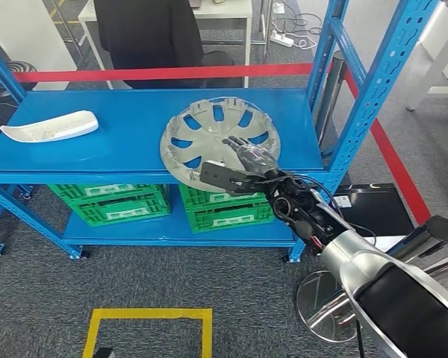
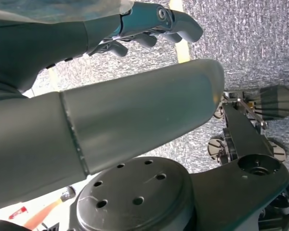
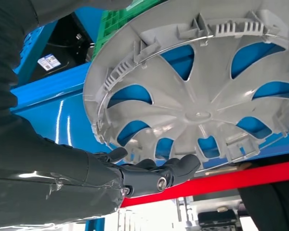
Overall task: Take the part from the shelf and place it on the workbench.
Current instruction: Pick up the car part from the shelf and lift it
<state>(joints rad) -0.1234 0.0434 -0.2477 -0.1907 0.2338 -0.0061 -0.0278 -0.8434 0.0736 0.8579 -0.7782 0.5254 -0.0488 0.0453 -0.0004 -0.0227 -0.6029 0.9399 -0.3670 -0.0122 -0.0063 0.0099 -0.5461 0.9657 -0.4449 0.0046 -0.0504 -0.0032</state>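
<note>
A white curved plastic trim piece (image 1: 50,127) lay at the left of the blue metal shelf (image 1: 126,138), untouched. Further right, the round silver plastic wheel cover (image 1: 219,138) rested on the same shelf, its near edge overhanging the front. The right hand (image 1: 250,158) reached over the cover, fingers extended and gripping nothing. The left hand (image 2: 150,26) hung over the floor, fingers loosely curled and empty. By my reading, grasping, lifting and carrying to the workbench all remained.
</note>
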